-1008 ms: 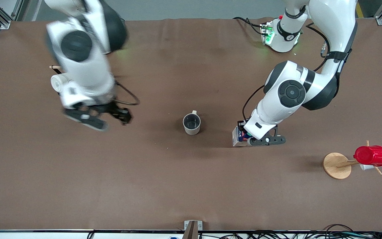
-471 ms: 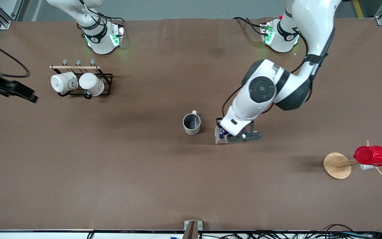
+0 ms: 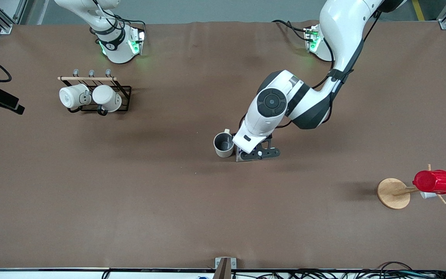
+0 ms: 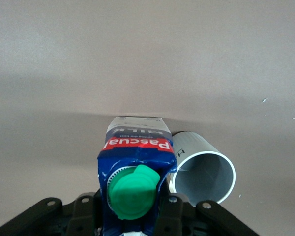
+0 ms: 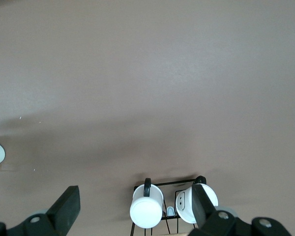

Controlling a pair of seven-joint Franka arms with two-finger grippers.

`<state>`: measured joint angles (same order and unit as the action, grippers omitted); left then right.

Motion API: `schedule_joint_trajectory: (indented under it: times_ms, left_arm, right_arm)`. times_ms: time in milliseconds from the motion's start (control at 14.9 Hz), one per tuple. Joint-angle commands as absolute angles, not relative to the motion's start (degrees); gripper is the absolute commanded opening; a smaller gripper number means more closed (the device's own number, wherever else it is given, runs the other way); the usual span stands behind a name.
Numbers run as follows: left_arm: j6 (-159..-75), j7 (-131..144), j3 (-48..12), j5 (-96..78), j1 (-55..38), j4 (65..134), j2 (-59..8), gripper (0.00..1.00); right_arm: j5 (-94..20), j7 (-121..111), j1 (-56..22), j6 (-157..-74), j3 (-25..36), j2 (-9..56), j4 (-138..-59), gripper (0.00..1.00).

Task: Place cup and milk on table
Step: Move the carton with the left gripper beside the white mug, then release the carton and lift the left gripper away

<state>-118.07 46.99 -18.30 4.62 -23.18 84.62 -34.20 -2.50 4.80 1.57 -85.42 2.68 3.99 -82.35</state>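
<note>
The cup (image 3: pixel 223 144), cream-white with a grey inside, stands upright near the middle of the brown table (image 3: pixel 168 201). My left gripper (image 3: pixel 257 152) is shut on the milk (image 4: pixel 135 152), a blue and white carton with a green cap, held upright and low right beside the cup on its left-arm side. In the front view the gripper hides nearly all of the carton. In the left wrist view the cup (image 4: pixel 206 172) almost touches the carton, held in the left gripper (image 4: pixel 132 216). My right gripper (image 3: pixel 2 102) is open and empty, raised over the table's edge at the right arm's end.
A black wire rack (image 3: pixel 124 90) holding two white mugs stands near the right arm's base and shows in the right wrist view (image 5: pixel 172 189). A wooden peg stand (image 3: pixel 393 193) with a red ribbed cup (image 3: pixel 434 181) stands toward the left arm's end.
My left gripper has carried the milk toward the right arm's end, up beside the cup. My right arm has swung away from the middle to the table's edge.
</note>
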Motion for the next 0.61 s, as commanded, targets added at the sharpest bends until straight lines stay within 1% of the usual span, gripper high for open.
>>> schedule_joint_trajectory:
  times_ms: [0,67,134,202,269,336,403,538]
  left_arm:
    - [-117.4,48.7,-17.8,5.9,-24.1,83.6,-34.5,0.38]
    - [-117.4,48.9,-17.8,5.9,-24.2,83.6,-34.5,0.39]
    - [-117.4,49.4,-17.9,5.9,-24.3,83.6,-34.8,0.44]
    - [-117.4,50.1,-17.9,5.9,-24.3,83.5,-34.6,0.53]
    - [-117.4,49.8,-17.9,6.0,-24.2,83.3,-34.4,0.61]
    - [-117.4,49.6,-18.0,5.9,-23.9,83.1,-34.5,0.86]
    - [-117.4,49.6,-17.9,6.0,-23.9,83.1,-34.4,1.0]
    - [-117.0,49.6,-17.8,7.4,-23.1,83.1,-33.0,1.0]
  right_arm:
    - [-3.6,4.2,1.3,-85.6,2.7,2.8,-83.8,1.0]
    - [-3.6,4.2,1.4,-85.6,2.8,2.8,-83.8,1.0]
    - [-3.6,4.1,1.4,-85.6,2.8,2.8,-83.8,1.0]
    - [-3.6,4.1,1.6,-85.7,2.8,2.8,-83.8,1.0]
    - [-3.6,4.0,1.7,-85.6,2.8,2.8,-83.8,1.0]
    - [-3.6,4.0,1.8,-85.6,2.8,2.8,-83.8,1.0]
    - [-3.6,4.0,1.8,-85.5,2.8,2.8,-83.8,1.0]
    - [-3.6,4.0,1.8,-85.6,2.8,2.8,-83.8,1.0]
